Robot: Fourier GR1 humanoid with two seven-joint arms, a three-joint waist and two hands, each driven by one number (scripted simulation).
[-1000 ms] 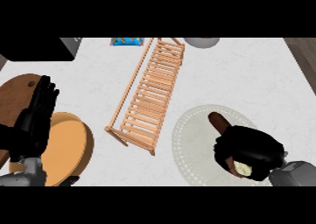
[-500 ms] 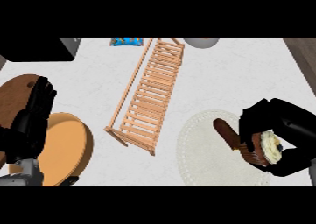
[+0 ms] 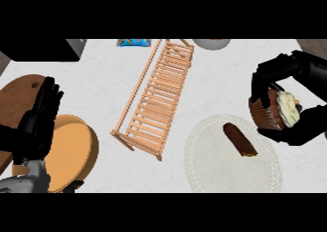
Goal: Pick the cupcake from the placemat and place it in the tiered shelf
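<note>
Now my right hand (image 3: 286, 74) curls round the cupcake (image 3: 274, 108) at three o'clock, above the placemat (image 3: 213, 167) and right of the tiered shelf (image 3: 156, 97), while my left hand (image 3: 35, 120) rests open at nine.

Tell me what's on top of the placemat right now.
Only a brown stick-shaped snack lies on the placemat. The cupcake is off it, held in the right hand, whose fingers hide part of the wrapper.
</note>
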